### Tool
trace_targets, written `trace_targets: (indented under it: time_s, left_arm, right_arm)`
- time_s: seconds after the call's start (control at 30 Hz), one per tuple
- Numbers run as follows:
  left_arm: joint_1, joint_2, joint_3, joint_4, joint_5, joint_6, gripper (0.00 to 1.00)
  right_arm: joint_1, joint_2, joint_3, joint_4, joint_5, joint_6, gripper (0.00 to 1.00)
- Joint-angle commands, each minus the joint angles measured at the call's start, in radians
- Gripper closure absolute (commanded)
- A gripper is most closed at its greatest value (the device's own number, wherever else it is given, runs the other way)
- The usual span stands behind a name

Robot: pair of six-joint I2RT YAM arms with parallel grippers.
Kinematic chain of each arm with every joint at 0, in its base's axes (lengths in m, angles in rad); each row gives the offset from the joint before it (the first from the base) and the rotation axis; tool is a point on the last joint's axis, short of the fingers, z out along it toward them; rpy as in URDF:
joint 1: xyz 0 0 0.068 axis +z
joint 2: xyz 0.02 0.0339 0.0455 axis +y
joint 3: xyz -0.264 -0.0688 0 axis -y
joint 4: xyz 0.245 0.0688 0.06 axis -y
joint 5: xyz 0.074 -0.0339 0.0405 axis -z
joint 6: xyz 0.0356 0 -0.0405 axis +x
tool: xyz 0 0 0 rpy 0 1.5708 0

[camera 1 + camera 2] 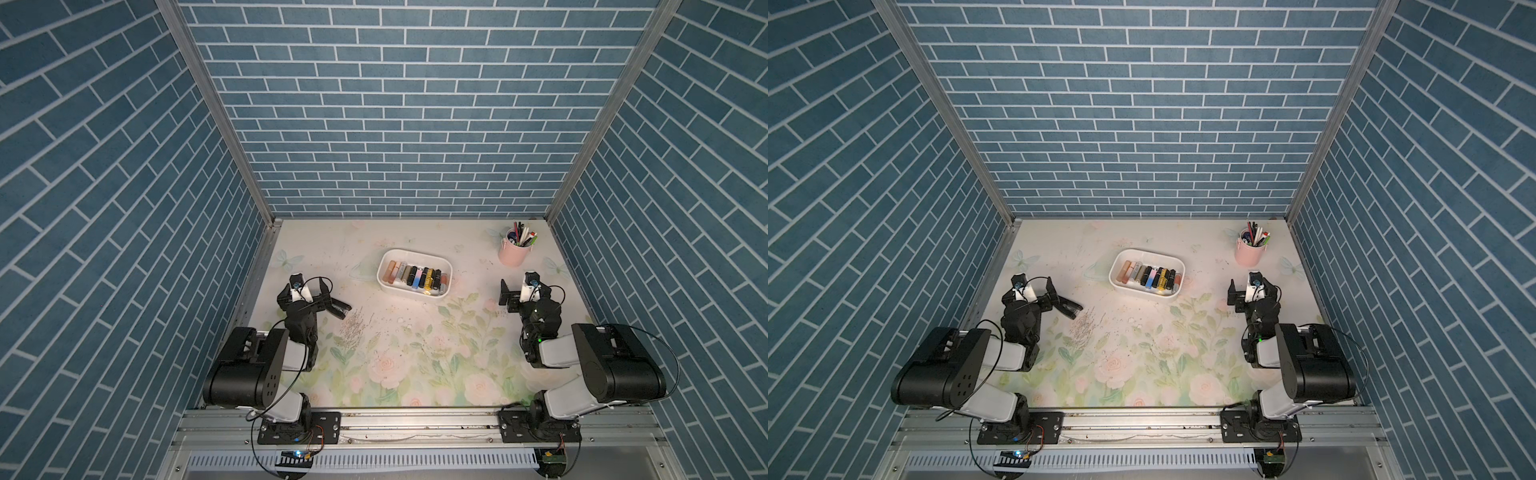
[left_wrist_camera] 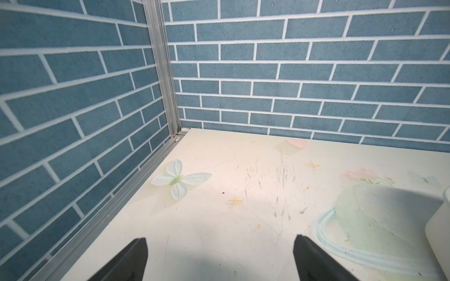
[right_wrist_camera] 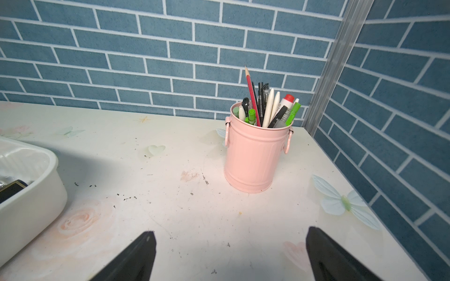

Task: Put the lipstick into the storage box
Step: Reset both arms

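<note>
White, round-cornered storage box (image 1: 415, 258) holds a row of many-coloured lipsticks (image 1: 417, 278).

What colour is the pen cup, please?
The pen cup is plain pale pink; the right wrist view shows it best.

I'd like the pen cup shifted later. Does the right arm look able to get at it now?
Probably yes: the right gripper is open and empty, facing the pink pen cup, with only bare table between them; the storage box sits off to one side.
</note>
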Motion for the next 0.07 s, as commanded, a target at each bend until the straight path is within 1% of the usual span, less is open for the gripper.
trace_targets:
  time_s: [0.0,0.03]
  left_arm:
    - [0.003,0.001,0.009,0.014,-0.003,-0.005,0.01]
    - [0.003,0.0,0.009,0.014,-0.004,-0.005,0.0]
  right_arm:
    - [-0.003,0.008,0.016,-0.002,-0.005,0.007,0.0]
    - [-0.003,0.005,0.014,-0.001,-0.005,0.005,0.0]
